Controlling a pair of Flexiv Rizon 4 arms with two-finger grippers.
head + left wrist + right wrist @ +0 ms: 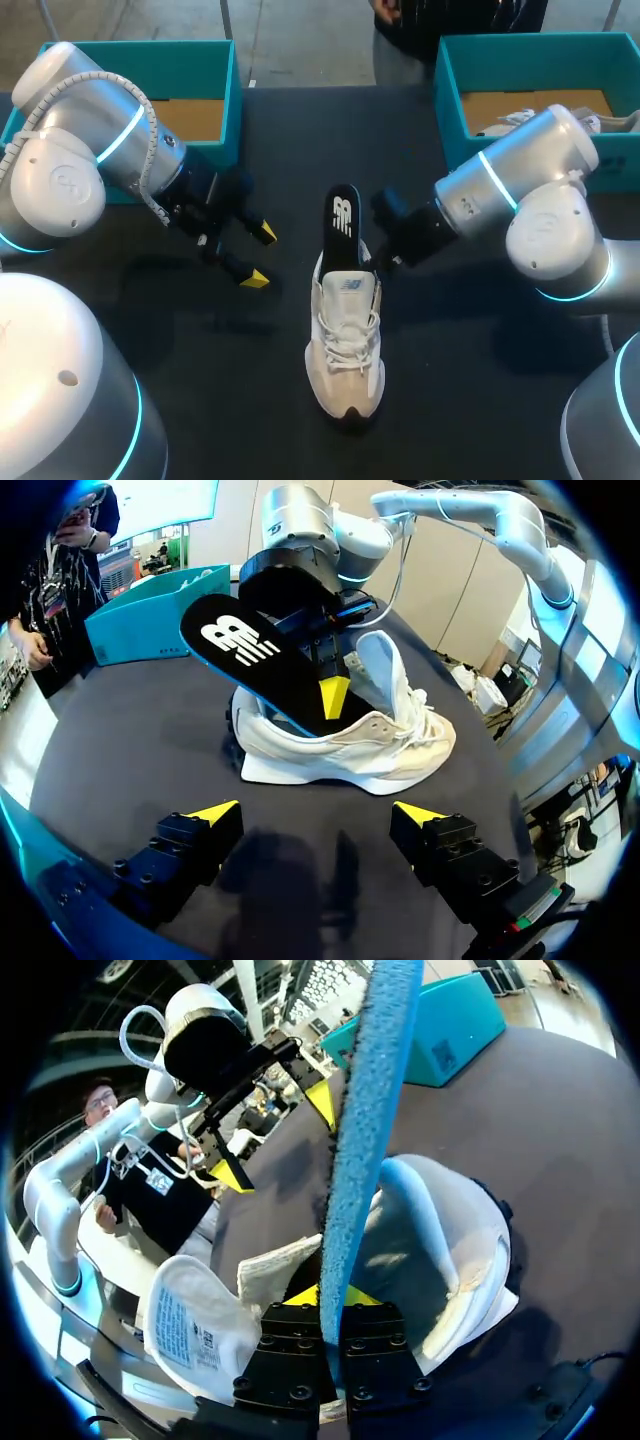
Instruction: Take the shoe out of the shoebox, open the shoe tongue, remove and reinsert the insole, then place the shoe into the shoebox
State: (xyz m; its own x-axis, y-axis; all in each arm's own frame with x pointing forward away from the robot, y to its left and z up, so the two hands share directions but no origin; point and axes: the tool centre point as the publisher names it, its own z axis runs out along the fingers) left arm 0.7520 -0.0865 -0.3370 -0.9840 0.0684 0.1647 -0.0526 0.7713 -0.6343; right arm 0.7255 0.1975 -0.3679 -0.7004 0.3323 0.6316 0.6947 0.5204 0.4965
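Note:
A white sneaker lies mid-table with its toe toward the near edge. A black insole with a white logo stands up out of its heel. My right gripper is at the shoe's collar, shut on the insole. In the right wrist view the insole's blue underside runs up from between the fingers, over the shoe's opening, with the tongue folded out. My left gripper hangs open left of the shoe. From its own view, shoe and insole lie ahead of the gripper.
A teal shoebox stands at the back left behind my left arm. Another teal shoebox at the back right holds a second white shoe. Dark tabletop surrounds the sneaker.

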